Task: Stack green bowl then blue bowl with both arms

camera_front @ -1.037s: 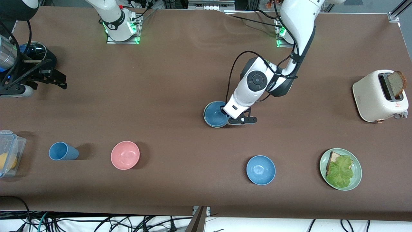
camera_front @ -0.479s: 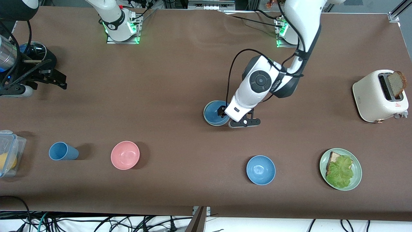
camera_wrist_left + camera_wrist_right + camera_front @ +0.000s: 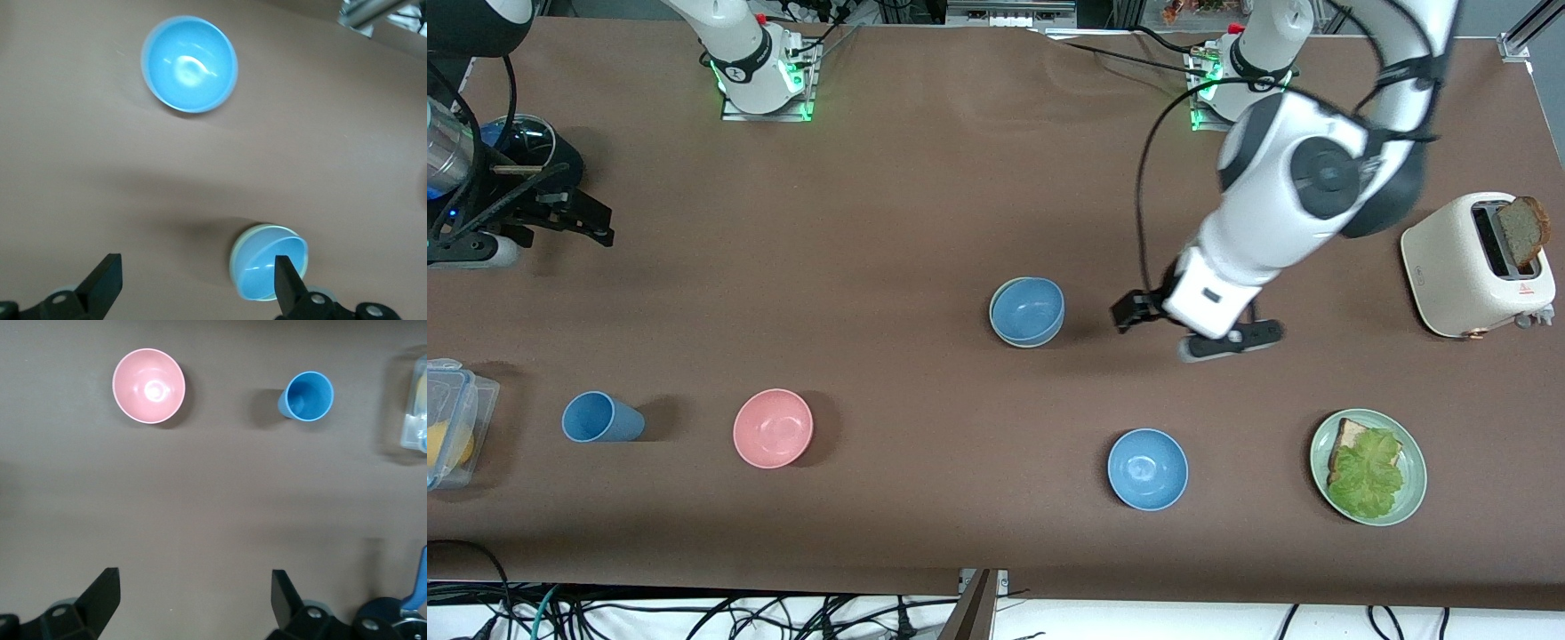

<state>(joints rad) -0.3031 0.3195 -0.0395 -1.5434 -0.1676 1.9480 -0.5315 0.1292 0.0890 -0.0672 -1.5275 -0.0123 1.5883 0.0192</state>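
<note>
The brown counter (image 3: 889, 204) fills the frame. The left arm (image 3: 1303, 178) reaches down from the upper right, and the left gripper (image 3: 1199, 336) hangs over bare counter right of centre, fingers spread apart and holding nothing. The right gripper (image 3: 560, 218) waits at the left edge, fingers apart, empty. At centre sits the blue bowl (image 3: 1029, 309), nested in the green bowl (image 3: 997, 329), whose pale rim shows beneath it. A brighter sky-blue bowl (image 3: 1147, 468) lies lower right of centre.
</note>
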